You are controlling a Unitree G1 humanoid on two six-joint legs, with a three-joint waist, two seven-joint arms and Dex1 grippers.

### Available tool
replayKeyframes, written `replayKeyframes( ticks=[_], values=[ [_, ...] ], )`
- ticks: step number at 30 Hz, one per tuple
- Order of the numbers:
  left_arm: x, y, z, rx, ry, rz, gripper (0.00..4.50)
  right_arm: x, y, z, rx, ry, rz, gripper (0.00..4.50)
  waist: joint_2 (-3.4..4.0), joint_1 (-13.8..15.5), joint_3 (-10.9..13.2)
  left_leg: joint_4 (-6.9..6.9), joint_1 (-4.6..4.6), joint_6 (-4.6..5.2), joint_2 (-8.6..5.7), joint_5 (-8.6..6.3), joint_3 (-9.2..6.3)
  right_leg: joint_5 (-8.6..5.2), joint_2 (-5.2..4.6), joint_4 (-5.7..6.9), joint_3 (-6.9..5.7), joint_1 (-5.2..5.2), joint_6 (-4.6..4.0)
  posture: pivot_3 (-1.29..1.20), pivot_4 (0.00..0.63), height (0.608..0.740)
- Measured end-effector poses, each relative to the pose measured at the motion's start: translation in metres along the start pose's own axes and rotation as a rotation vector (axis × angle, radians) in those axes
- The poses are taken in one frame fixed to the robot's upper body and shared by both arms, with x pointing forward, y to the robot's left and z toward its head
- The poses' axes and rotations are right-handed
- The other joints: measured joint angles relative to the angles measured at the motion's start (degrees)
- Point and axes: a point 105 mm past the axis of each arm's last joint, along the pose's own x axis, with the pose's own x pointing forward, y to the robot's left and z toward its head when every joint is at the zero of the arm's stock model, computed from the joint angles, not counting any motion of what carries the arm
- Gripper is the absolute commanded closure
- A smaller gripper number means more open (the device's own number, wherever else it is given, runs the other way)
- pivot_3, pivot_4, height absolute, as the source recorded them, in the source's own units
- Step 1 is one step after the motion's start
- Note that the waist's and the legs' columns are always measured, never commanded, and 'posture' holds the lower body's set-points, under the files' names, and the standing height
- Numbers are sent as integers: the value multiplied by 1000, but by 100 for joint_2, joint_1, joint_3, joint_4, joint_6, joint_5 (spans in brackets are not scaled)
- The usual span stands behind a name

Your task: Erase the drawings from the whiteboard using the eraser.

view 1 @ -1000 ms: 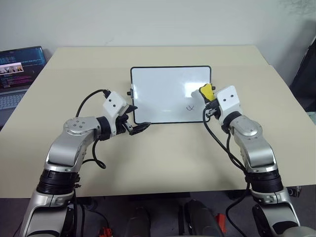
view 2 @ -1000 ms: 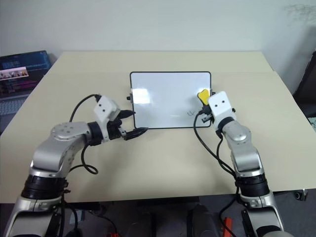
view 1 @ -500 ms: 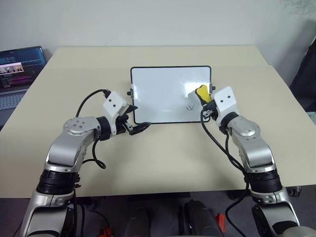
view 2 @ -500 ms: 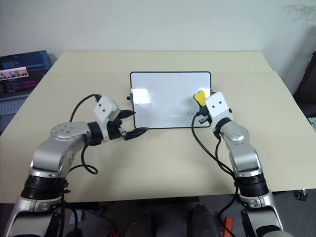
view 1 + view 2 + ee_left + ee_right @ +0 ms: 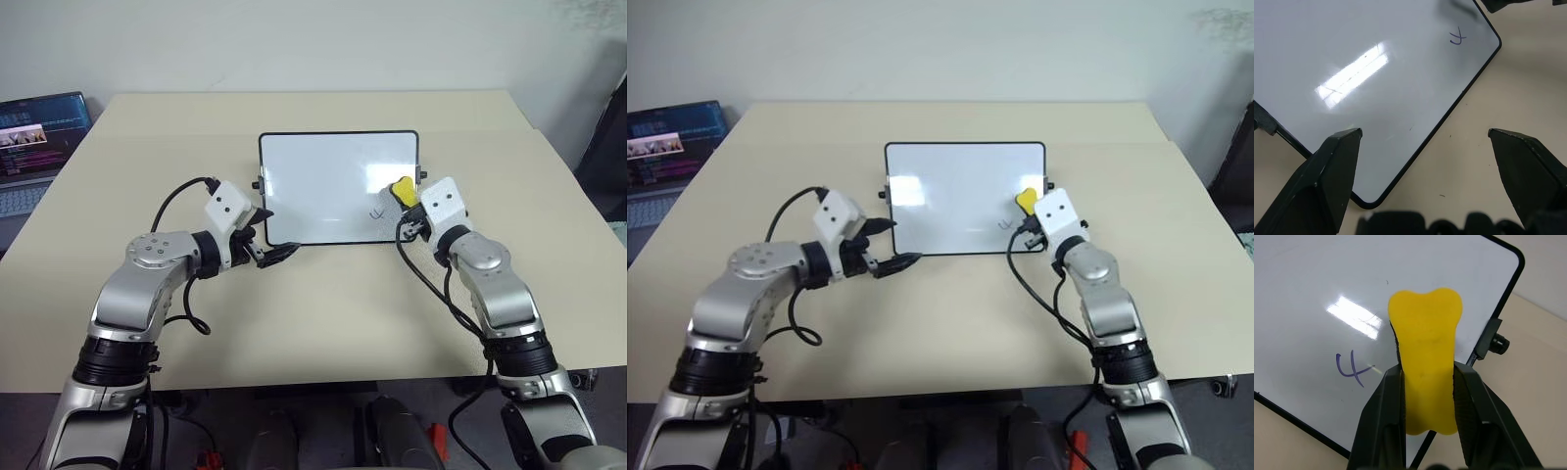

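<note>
One broad beige rectangular table (image 5: pixel 323 323) is carrying one glossy white rectangular whiteboard with a thin black rounded frame (image 5: pixel 323 166), lying flat near the far middle, with small black knobs on its short sides. One open laptop with a lit screen (image 5: pixel 34 132) is sitting off the table's far left corner.

Two arms are reaching in. The left gripper (image 5: pixel 279 254) is hovering at the whiteboard's near left corner with its two black fingers (image 5: pixel 1332 171) spread wide apart, nothing between them. The right gripper (image 5: pixel 1427 396) is clamping its fingers together on one small bright yellow bone-shaped eraser (image 5: pixel 402 190), which is sitting over the board's right part, just beside the right frame edge.

Only one drawing is showing: a small blue x-like squiggle (image 5: pixel 1351 369) near the board's near right corner, close beside the eraser.

Compared with a second ago, the eraser is standing lower and slightly further left in the head views, nearer the squiggle; the left gripper is holding the same spot.

The right wrist view is showing the squiggle clear of the eraser, something the head views leave hard to judge; the left wrist view is showing the spread left fingers straddling the board's corner and the squiggle (image 5: pixel 1458 37) at the far end.
</note>
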Motion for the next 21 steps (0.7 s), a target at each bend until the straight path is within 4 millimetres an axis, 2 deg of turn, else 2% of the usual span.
replayKeyframes(
  ticks=[5, 7, 16, 21],
  values=[
    [-2, 1, -1, -1, 3, 7, 0, 10, -3, 23, -8, -68, -8, 3538, 0, 1, 0, 1, 1, 0, 0, 0, 0, 0, 0, 3, -1, 0, 0, 0, 150, 740],
    [-3, 2, -1, -1, 5, 11, 0, 13, -2, 27, -9, -78, -8, 3538, -1, 4, -1, 1, 1, 0, 0, 0, 0, 0, 0, 2, -1, 1, 0, 0, 150, 740],
    [-5, 4, -4, -9, 9, 27, 0, 29, 10, 1, -59, 39, 15, 3538, -1, 3, -1, 2, 0, 0, 0, 0, 0, 0, 0, 4, 0, 0, 0, 0, 150, 740],
    [-5, 5, -4, -9, 8, 34, 0, 34, 13, 2, -130, 73, 24, 3538, -2, -15, -1, 18, 6, 0, 0, 0, 0, 0, 0, 21, 0, 3, -1, 0, 150, 740]
  ],
)
